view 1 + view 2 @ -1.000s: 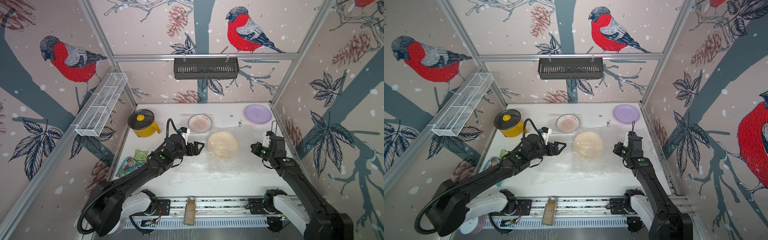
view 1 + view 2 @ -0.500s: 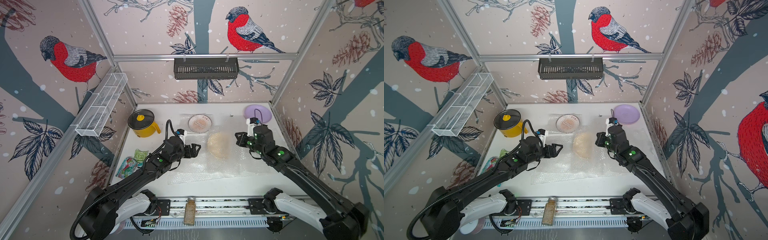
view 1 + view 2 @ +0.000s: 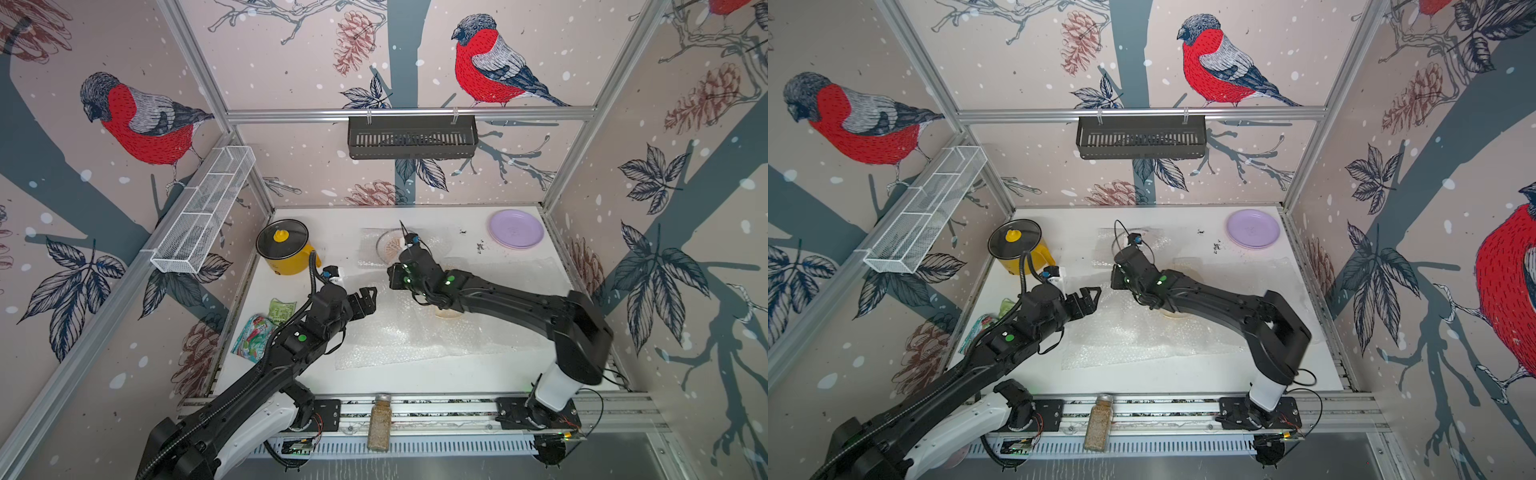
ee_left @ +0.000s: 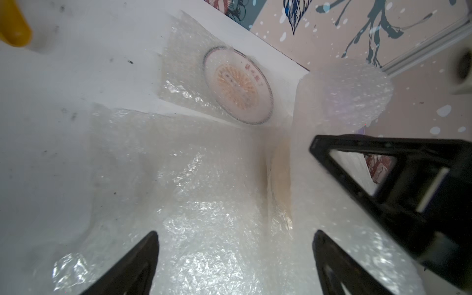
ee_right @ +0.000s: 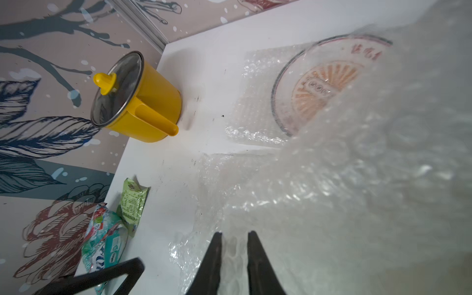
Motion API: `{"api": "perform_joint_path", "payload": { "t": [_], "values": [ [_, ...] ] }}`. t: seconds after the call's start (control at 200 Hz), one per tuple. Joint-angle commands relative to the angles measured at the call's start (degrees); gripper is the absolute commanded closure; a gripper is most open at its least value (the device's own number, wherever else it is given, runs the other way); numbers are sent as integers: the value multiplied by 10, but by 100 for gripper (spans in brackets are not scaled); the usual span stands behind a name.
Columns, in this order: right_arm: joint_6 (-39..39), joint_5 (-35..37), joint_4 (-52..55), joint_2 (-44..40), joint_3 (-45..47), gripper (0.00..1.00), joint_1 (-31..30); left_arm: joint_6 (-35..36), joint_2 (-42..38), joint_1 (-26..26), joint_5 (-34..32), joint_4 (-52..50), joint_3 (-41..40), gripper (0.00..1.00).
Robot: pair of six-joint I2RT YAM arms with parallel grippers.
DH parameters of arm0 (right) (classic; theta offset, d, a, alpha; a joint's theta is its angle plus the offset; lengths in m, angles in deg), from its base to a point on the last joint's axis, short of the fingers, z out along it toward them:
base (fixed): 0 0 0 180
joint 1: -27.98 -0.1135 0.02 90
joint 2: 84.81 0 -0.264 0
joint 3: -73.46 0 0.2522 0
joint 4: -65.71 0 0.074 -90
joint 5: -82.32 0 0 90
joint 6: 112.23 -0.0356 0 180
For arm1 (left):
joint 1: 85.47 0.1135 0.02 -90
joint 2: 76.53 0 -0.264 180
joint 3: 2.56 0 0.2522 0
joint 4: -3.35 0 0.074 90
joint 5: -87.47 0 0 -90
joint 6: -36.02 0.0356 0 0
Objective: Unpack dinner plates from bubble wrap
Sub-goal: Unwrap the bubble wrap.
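both grippers hover over the bubble wrap [image 3: 399, 332]: left gripper [image 3: 365, 300] spread wide and empty, right gripper [image 5: 234, 251] slightly parted with wrap between its jaws.

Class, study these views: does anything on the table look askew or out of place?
Yes. The cream plate lies flat in the bubble wrap, but two snack bags lie crumpled by the wall.

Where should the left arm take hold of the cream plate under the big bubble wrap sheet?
Probably by its raised rim. In the left wrist view the cream plate lies flat, only a sliver showing beside the lifted bubble wrap; the left gripper's wide-open fingers could straddle that rim.
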Motion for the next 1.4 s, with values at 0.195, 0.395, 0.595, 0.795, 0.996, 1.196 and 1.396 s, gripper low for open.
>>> {"api": "perform_joint_path", "payload": {
  "t": [0.195,0.395,0.595,0.795,0.996,1.196,1.396],
  "values": [
    [60,-108,-3,35,-87,35,-9,-9,-68,34,-47,-56,-7,5],
    [102,-58,72,-78,-65,23,-1,55,-44,34,65,20,-2,5],
    [92,-4,147,-254,119,21,73,104,50,-42,116,81,8,5],
    [56,19,160,-408,315,6,99,176,217,-147,107,80,69,4],
    [-3,41,135,-388,387,6,29,171,361,-168,114,78,114,4],
    [-43,84,139,-285,375,15,1,127,394,-168,45,73,104,7],
    [-84,146,164,-209,348,22,-23,112,419,-168,23,69,87,8]
  ]
}}
